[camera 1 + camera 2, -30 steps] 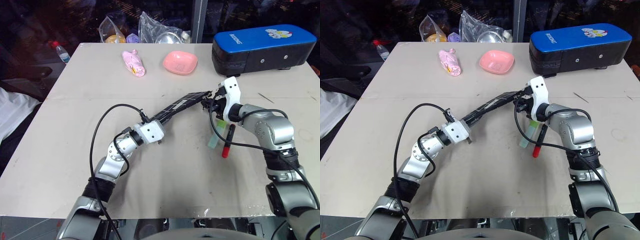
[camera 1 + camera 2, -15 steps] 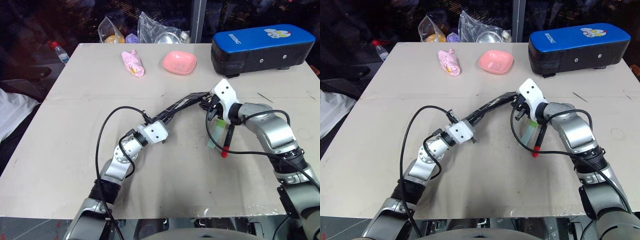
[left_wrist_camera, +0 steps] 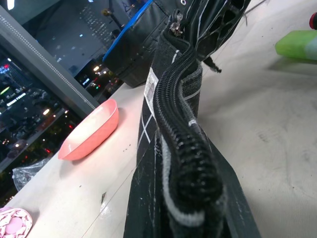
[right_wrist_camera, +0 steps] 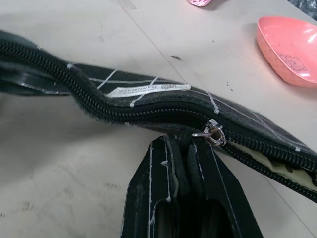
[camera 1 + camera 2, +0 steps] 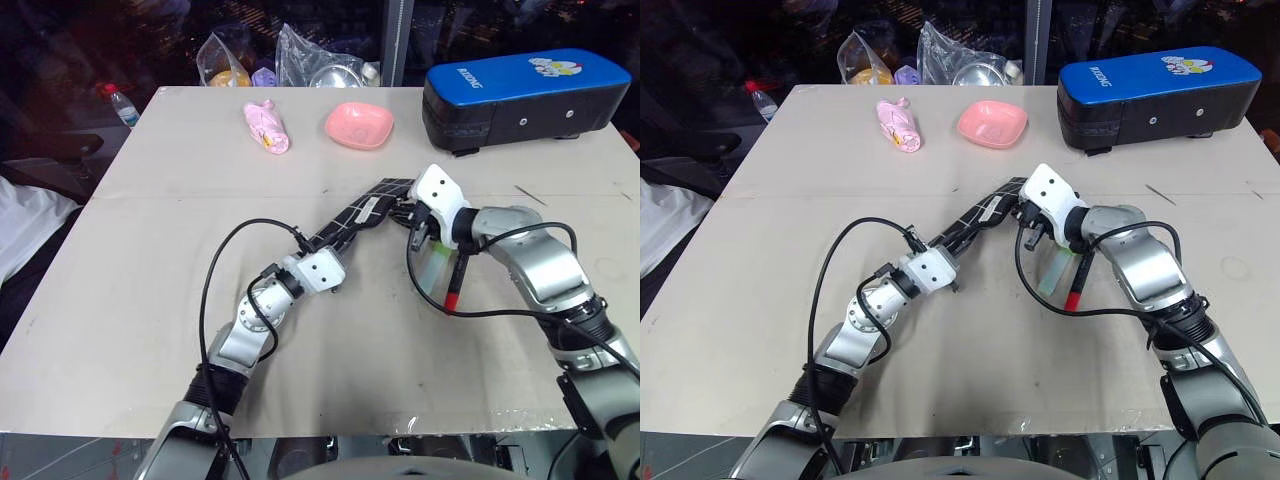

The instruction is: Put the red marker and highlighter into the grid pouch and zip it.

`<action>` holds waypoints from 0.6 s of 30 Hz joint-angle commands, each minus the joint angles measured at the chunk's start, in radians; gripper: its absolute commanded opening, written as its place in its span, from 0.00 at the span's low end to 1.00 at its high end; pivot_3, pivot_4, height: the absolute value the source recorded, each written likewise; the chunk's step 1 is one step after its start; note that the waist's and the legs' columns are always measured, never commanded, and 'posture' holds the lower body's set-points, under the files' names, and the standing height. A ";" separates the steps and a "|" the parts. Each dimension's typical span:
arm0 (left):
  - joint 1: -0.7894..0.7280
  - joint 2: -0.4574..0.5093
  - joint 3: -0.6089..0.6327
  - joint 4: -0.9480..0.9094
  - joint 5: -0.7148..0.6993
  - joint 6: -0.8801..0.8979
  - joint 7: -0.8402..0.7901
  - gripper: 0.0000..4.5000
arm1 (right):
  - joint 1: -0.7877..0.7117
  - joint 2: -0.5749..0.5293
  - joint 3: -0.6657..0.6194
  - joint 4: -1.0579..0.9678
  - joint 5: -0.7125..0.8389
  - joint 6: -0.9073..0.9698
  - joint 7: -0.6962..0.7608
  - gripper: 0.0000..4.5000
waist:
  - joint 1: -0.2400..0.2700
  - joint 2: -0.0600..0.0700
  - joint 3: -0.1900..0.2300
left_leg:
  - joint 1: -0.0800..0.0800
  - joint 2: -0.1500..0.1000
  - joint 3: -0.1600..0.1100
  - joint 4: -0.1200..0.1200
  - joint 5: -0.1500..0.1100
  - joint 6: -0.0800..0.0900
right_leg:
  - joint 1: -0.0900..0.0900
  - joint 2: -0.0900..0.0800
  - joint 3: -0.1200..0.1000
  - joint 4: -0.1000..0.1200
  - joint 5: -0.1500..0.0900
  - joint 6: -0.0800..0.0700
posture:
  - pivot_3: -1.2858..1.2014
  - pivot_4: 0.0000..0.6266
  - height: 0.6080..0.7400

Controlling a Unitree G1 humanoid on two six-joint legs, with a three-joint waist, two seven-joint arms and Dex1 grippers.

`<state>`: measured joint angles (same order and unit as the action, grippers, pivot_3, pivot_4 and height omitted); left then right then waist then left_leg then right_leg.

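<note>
Both grippers clamp the grid pouch (image 5: 362, 213): left gripper (image 5: 322, 250) one end, right gripper (image 4: 190, 148) its zipper pull.

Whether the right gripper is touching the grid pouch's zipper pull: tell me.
Touching. The right wrist view shows the right gripper shut on the silver zipper pull of the grid pouch.

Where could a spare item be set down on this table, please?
The beige table is bare across its left half, below the pink bag. The middle is crowded: black grid pouch, both grippers, red marker and pale green highlighter.
</note>
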<state>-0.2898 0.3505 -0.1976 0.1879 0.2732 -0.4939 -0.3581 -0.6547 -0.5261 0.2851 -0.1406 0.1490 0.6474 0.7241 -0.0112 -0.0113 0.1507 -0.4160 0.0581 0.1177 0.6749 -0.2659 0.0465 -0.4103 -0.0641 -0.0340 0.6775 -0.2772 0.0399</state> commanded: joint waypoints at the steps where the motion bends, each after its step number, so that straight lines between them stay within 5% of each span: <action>1: -0.005 0.006 0.000 -0.029 0.004 -0.007 0.011 0.00 | -0.009 -0.014 0.008 -0.073 0.010 -0.025 0.057 0.00 | 0.000 0.000 0.000 | 0.000 0.000 0.000 0.000 0.000 0.000 | 0.000 0.000 0.000 0.000 0.000 0.000 | 0.52 0.24 1.00; 18: -0.038 0.004 0.030 -0.031 0.054 -0.019 0.138 0.00 | -0.025 -0.062 0.002 -0.059 -0.005 -0.057 0.168 0.00 | 0.001 0.000 0.000 | 0.000 0.000 0.000 0.001 0.000 0.000 | 0.000 0.000 0.000 0.000 0.000 0.000 | 0.52 0.24 1.00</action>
<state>-0.3082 0.3567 -0.1890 0.1880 0.3191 -0.4945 -0.2521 -0.6552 -0.5834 0.3042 -0.1813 0.1421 0.6199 0.8784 -0.0105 -0.0113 0.1507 -0.4160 0.0580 0.1174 0.6756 -0.2660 0.0465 -0.4103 -0.0641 -0.0341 0.6777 -0.2771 0.0398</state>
